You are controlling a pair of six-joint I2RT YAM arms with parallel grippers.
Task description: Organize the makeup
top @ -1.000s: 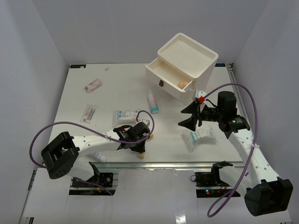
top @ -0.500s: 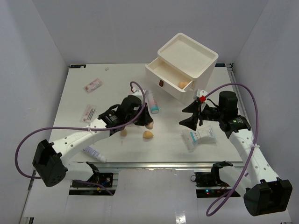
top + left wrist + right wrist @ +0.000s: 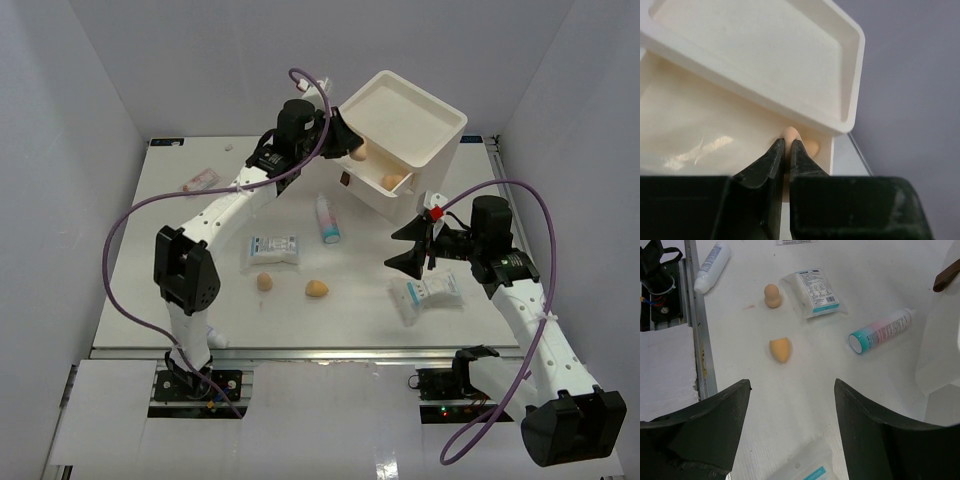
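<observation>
**Left gripper** (image 3: 785,146): you see its fingers drawn almost together, pinching the held sponge (image 3: 790,134) at its narrow end.
**Held sponge:** tan, at the fingertips over the far left part of the open drawer (image 3: 368,192), just below the rim of the drawer box (image 3: 440,150).
**Drawer sponge** (image 3: 393,181): lies inside the drawer towards its right end. In the left wrist view it shows just beyond the held one.
**Right gripper** (image 3: 412,248): fingers spread wide with nothing between them. It hangs above the table (image 3: 140,300), on the near side of the box.
**Right packet** (image 3: 430,293): flat on the table, just nearer than the right gripper.
**Bottle** (image 3: 327,218): on its side, teal cap at the near end, left of the drawer front.
**Left packet** (image 3: 274,248): flat, near and left of the bottle.
**Round sponge** (image 3: 264,281) and **wedge sponge** (image 3: 316,288): side by side but apart, just nearer than the left packet.
**Sachet** (image 3: 199,181): pinkish, far left, well apart from the rest.
**Tube** (image 3: 712,267): on its side by the table's near edge rail.
</observation>
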